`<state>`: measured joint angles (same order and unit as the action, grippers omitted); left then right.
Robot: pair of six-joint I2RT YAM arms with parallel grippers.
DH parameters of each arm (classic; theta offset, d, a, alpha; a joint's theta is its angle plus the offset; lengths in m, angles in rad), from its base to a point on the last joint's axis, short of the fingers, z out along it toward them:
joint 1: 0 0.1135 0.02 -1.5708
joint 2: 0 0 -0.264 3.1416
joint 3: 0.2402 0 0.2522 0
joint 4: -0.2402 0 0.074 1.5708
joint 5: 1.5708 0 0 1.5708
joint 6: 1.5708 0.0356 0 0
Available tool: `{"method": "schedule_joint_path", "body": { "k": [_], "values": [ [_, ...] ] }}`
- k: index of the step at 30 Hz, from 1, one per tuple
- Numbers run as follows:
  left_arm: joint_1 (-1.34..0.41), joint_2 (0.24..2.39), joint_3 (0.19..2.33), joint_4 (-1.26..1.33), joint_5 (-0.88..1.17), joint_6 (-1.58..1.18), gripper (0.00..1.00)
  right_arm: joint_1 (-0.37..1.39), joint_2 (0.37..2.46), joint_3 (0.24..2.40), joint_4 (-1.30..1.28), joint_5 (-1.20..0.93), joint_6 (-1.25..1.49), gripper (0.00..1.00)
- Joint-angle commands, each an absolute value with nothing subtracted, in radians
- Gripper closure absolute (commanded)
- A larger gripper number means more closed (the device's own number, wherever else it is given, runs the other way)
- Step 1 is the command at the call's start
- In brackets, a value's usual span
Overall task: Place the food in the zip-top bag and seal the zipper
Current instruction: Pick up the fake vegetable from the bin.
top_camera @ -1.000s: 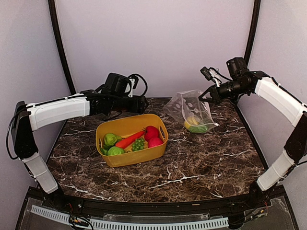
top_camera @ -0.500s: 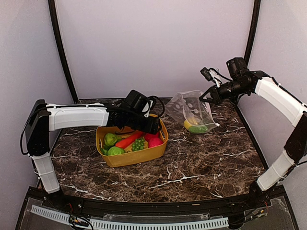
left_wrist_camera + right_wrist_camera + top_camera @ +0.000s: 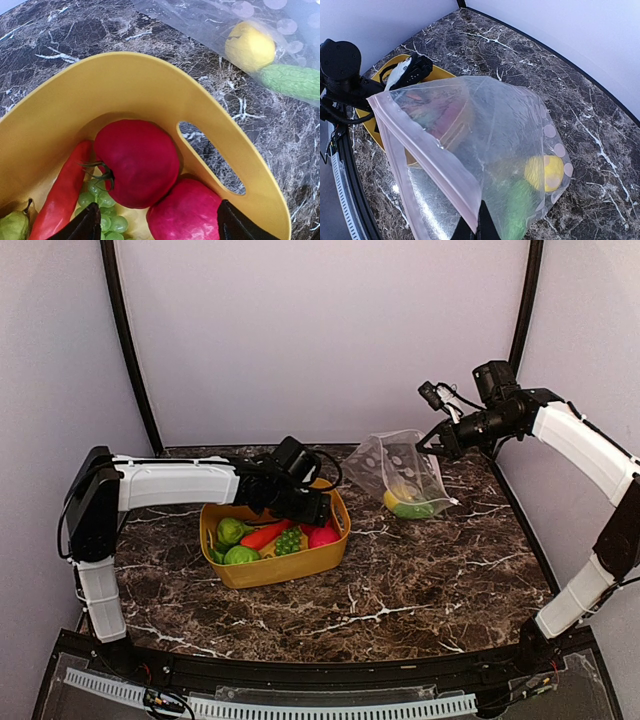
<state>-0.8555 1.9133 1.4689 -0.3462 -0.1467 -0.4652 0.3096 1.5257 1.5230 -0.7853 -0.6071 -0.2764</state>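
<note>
Top view: left jaws wide, nothing clamped, dipped into the right end of the yellow tub [image 3: 262,570], directly over the red balls [image 3: 322,536]. Carrot [image 3: 265,534], grapes [image 3: 288,540] and green round ones [image 3: 232,530] lie to the left of those jaws. Right jaws are pinched shut on the upper edge of the zip-top bag [image 3: 392,462], holding it up off the bench [image 3: 420,580]. Lemon [image 3: 400,492] and cucumber [image 3: 414,509] sit in the bag below them.

Left wrist: fingertips [image 3: 85,227] spread, one red ball between them, the other just ahead and touching it. Bag is ahead-right, past the tub's end wall.

Right wrist: zipper [image 3: 420,145] runs from the jaws up and away to the left, mouth gaping towards the tub.

My read: red ball is the next pick, left arm nearer. No readable print, only pale dots.
</note>
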Motion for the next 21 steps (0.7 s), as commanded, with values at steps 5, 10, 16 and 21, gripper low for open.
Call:
{"method": "schedule_joint_path", "body": {
  "k": [5, 10, 16, 21],
  "values": [
    [-0.857, 2.004, 1.586, -0.442, -0.206, -0.501, 0.16, 0.316, 1.493, 1.538, -0.789, -0.622, -0.287, 1.0],
    [-0.855, 2.043, 1.621, -0.46, -0.223, -0.501, 0.15, 0.316, 1.486, 1.534, -0.793, -0.615, -0.289, 1.0],
    [-0.849, 2.071, 1.639, -0.469, -0.237, -0.493, 0.19, 0.316, 1.491, 1.539, -0.795, -0.615, -0.288, 1.0],
    [-0.838, 2.097, 1.649, -0.459, -0.231, -0.492, 0.2, 0.316, 1.501, 1.545, -0.798, -0.621, -0.285, 1.0]
  ]
}}
